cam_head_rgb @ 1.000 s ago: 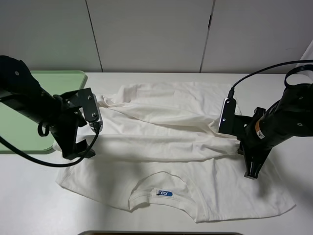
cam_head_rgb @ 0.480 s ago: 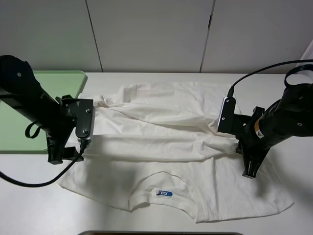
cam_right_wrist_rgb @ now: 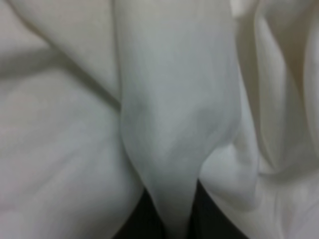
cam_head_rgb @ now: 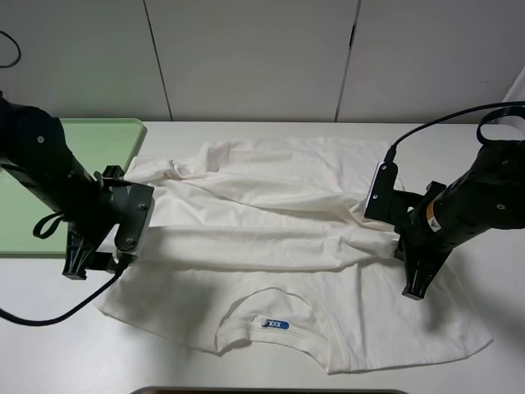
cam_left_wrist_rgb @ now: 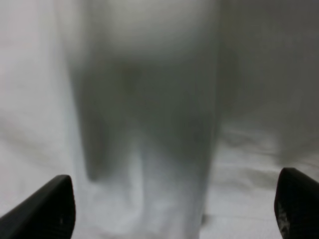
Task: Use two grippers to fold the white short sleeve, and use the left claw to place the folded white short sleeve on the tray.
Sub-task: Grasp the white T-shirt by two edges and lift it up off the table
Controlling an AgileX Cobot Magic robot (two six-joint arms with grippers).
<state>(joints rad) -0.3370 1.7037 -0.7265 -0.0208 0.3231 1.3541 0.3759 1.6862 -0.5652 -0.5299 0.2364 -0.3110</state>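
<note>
The white short sleeve (cam_head_rgb: 279,213) lies on the table with its far part folded forward in a band across the middle. Its blue neck label (cam_head_rgb: 276,324) faces up near the front. My left claw (cam_head_rgb: 82,267) is at the shirt's left edge, just off the fold. In the left wrist view its fingertips (cam_left_wrist_rgb: 50,211) stand wide apart over blurred white cloth (cam_left_wrist_rgb: 149,124), so it is open. My right gripper (cam_head_rgb: 413,287) is at the fold's right end. In the right wrist view it (cam_right_wrist_rgb: 167,224) pinches a ridge of white cloth (cam_right_wrist_rgb: 169,124). The pale green tray (cam_head_rgb: 25,222) sits at the far left, behind the left arm.
The white table (cam_head_rgb: 467,144) extends to the right of the shirt. A wall of pale panels (cam_head_rgb: 246,57) stands behind it. A black cable (cam_head_rgb: 49,316) loops over the table by the left arm. A dark edge (cam_head_rgb: 271,391) shows at the front.
My left claw has moved left and a little toward the front, off the fold's left end toward the shirt's edge. The right gripper has barely moved and keeps its grip.
</note>
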